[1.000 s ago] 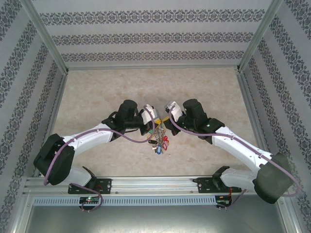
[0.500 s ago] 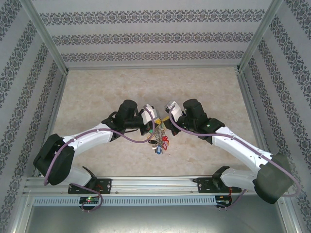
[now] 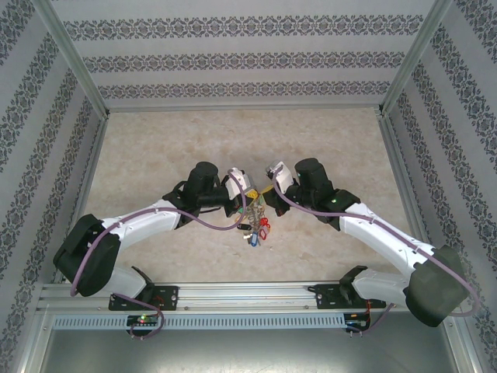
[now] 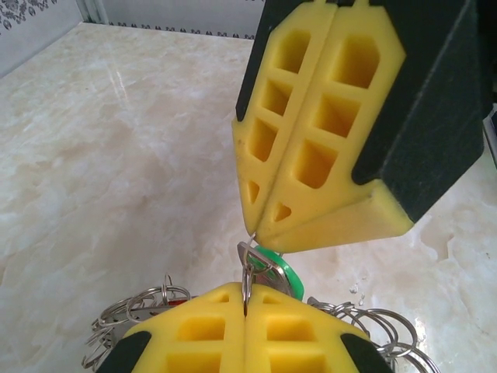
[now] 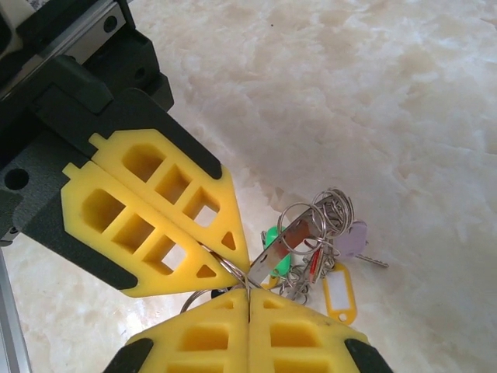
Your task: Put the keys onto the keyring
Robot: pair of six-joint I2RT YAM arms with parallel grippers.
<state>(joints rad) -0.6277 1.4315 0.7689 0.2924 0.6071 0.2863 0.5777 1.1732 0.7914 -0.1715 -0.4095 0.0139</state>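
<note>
Both grippers meet tip to tip above the table. My left gripper is shut on a thin split ring. A green tag sits just behind that ring. The right gripper is shut on the end of the keyring's grey metal band. Several small rings and yellow, purple and red tags hang from the band. The bundle dangles below the two grippers. I cannot pick out the red-tagged key in the cluster.
The marble tabletop is walled by patterned panels and aluminium posts. A metal rail runs along the near edge by the arm bases. Loose split rings spread out to either side under my left fingers.
The right wrist has hardly moved, and the hanging bundle has hardly shifted either. Both grippers stay shut, tip to tip.
</note>
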